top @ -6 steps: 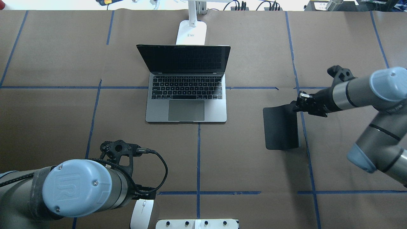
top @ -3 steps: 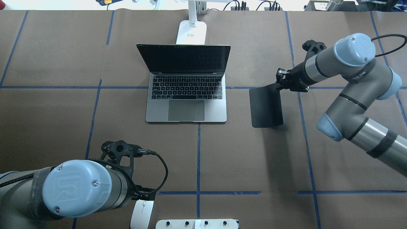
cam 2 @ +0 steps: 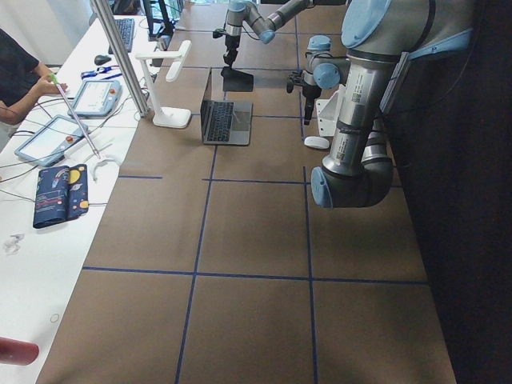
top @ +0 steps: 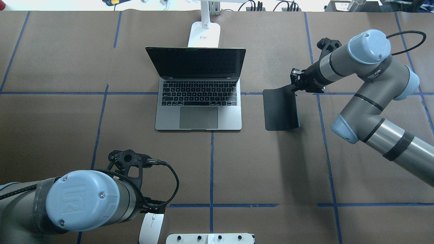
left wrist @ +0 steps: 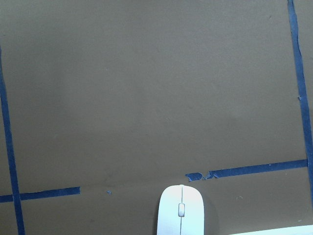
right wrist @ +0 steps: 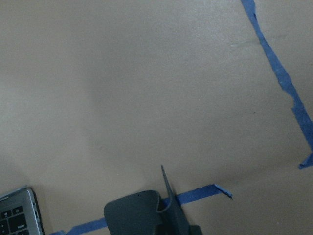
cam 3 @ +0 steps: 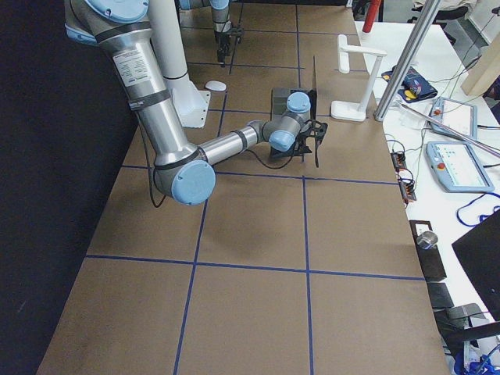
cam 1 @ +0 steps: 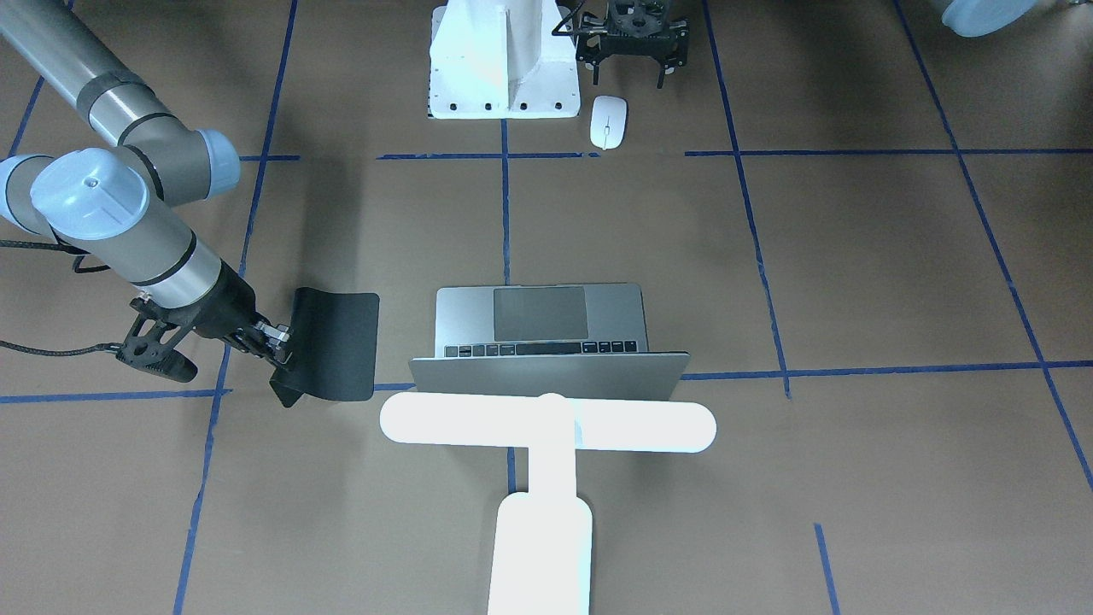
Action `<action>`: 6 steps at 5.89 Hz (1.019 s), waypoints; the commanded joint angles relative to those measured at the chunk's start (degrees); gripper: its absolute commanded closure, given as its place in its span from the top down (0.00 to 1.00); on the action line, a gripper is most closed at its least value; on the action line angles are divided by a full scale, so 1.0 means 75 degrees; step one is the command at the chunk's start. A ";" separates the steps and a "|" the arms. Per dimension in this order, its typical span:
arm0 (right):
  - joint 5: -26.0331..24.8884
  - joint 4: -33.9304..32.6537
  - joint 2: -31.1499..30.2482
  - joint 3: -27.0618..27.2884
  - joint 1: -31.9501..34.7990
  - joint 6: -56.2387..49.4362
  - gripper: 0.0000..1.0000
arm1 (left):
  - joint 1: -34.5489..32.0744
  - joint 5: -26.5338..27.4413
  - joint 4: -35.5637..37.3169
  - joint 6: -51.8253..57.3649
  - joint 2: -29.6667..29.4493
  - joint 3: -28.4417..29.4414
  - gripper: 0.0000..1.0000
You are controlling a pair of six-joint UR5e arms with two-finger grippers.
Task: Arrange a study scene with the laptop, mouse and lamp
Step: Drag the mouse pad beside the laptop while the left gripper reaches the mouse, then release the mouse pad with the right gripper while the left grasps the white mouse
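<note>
**Black flat rectangular pad [cam 1: 337, 337] arrives beside the silver-grey slim laptop [cam 1: 540, 313]**

Front-facing view: the right end effector [cam 1: 277, 346] is clamped on one corner of the pad. The pad droops from it near the open laptop, with a gap between them. I cannot tell whether its free edge touches the brown paper worktop [cam 1: 854, 256]. The bright white T-shaped desk lamp [cam 1: 546, 424] stands just behind the laptop's lid. The small glossy white oval mouse [cam 1: 608, 121] lies by the robot's white pedestal [cam 1: 499, 60]. The left end effector [cam 1: 634, 64] is just beside it, its fingers wide apart.

Overhead view: over the last second the right arm has swung the pad in from farther right and nearer the robot. It is now level with the keyboard. Laptop, lamp, mouse and left arm have not shifted.

Left wrist view: the mouse sits at the lower edge, ungrasped.

Right wrist view: the pad's held edge shows, with a laptop corner at lower left.

The pad looks about where it belongs, so laying it flat is probably the step in hand. The mouse has yet to be brought over to it.
</note>
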 commanded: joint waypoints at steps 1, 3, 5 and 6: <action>0.0152 -0.0013 -0.0042 0.0276 0.0223 -0.0012 1.00 | 0.0012 -0.0055 -0.0030 0.1426 -0.0011 0.0444 1.00; 0.1086 -0.0013 -0.0392 0.0651 0.1099 -0.0023 1.00 | 0.0058 -0.0043 -0.0123 0.1950 0.0000 0.0774 1.00; 0.1290 -0.0013 -0.0558 0.0839 0.1279 -0.0023 1.00 | 0.0070 -0.0287 -0.1952 0.1834 0.0267 0.1616 1.00; 0.1291 -0.0013 -0.0605 0.0864 0.1268 -0.0023 1.00 | 0.0070 -0.0846 -0.2601 0.1822 0.0734 0.1735 1.00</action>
